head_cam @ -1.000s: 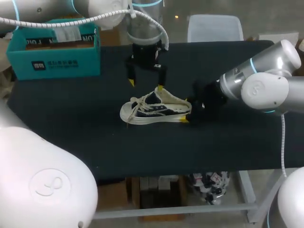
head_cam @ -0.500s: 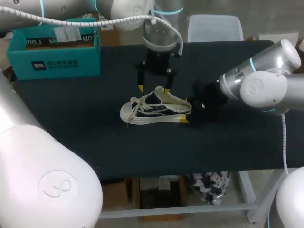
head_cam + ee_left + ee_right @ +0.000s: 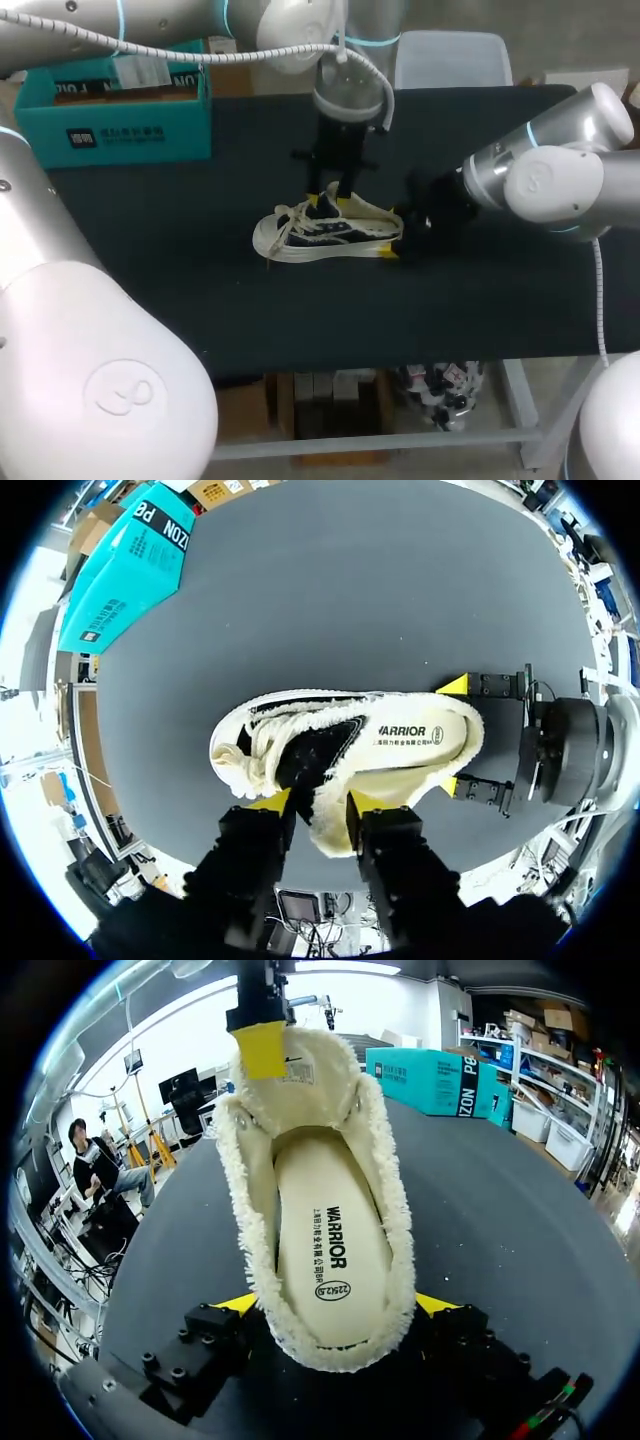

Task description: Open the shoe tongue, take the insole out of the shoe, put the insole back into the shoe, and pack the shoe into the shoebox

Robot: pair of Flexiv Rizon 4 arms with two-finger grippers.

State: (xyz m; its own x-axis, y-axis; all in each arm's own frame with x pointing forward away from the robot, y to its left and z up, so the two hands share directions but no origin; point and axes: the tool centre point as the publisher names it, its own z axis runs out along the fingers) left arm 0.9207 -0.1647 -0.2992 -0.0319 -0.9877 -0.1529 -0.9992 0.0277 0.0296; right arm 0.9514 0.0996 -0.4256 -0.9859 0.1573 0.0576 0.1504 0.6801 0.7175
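left fingers closing on tongue, right fingers clamping shoe heel; insole not out yet, box waiting at 10 o'clock.

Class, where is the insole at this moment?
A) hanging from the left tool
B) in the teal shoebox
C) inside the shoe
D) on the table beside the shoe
C: the right wrist view shows the insole lying flat inside the shoe, while the left tool is only closing on the tongue.
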